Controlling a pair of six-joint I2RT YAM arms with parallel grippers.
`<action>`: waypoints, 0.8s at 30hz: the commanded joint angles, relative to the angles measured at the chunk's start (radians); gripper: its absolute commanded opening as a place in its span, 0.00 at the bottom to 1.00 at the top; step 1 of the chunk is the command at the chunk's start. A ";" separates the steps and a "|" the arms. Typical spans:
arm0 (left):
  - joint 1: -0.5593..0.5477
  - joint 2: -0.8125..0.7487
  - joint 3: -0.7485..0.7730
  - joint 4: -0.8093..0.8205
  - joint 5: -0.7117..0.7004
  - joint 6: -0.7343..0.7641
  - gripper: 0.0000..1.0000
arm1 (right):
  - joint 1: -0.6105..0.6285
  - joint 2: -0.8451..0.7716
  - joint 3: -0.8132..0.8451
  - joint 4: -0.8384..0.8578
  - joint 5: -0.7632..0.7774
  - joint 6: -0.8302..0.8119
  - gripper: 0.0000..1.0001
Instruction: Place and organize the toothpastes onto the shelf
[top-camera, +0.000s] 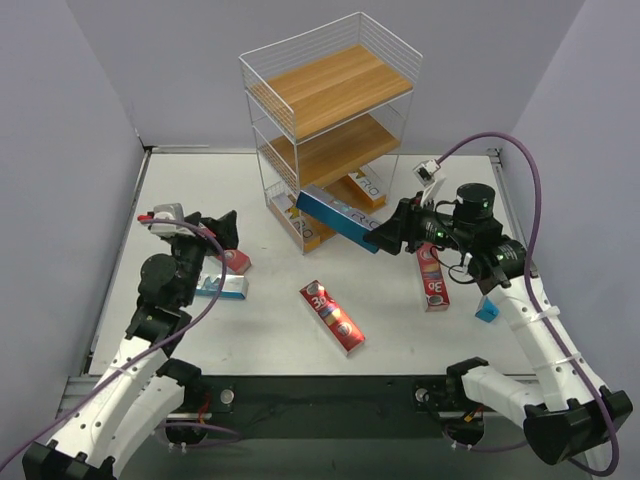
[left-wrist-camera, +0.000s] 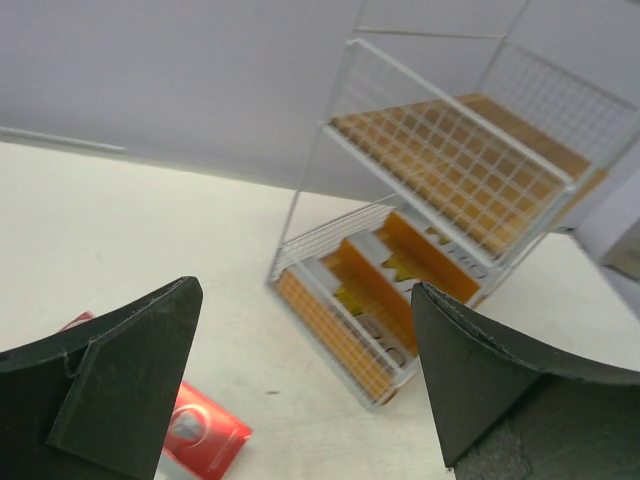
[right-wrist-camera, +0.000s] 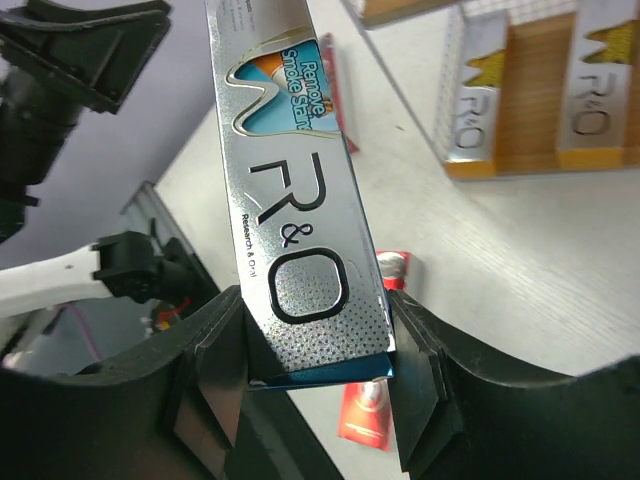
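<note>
My right gripper (top-camera: 388, 237) is shut on a blue-and-silver "R&O" toothpaste carton (top-camera: 338, 218), held level above the table in front of the shelf's (top-camera: 330, 95) bottom tier; the carton fills the right wrist view (right-wrist-camera: 300, 190) between my fingers. Orange-and-white cartons (top-camera: 352, 195) lie on the bottom board, also seen in the left wrist view (left-wrist-camera: 390, 280). Red "3D" cartons lie on the table at centre (top-camera: 332, 316), right (top-camera: 432, 280) and left (top-camera: 228, 255). A teal-and-white carton (top-camera: 222, 287) lies at left. My left gripper (top-camera: 222, 230) is open and empty above the left cartons.
A small blue block (top-camera: 487, 311) lies at the right beside my right arm. The shelf's upper two boards carry nothing. Grey walls close the table on the left, back and right. Cables hang off both arms.
</note>
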 joint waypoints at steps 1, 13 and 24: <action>0.004 -0.037 -0.028 -0.094 -0.169 0.181 0.97 | -0.008 -0.023 0.112 -0.212 0.190 -0.195 0.13; 0.004 -0.017 -0.136 -0.031 -0.280 0.318 0.97 | 0.157 0.148 0.299 -0.128 0.690 -0.310 0.13; 0.006 0.018 -0.136 0.023 -0.252 0.381 0.97 | 0.256 0.406 0.423 0.109 0.816 -0.307 0.13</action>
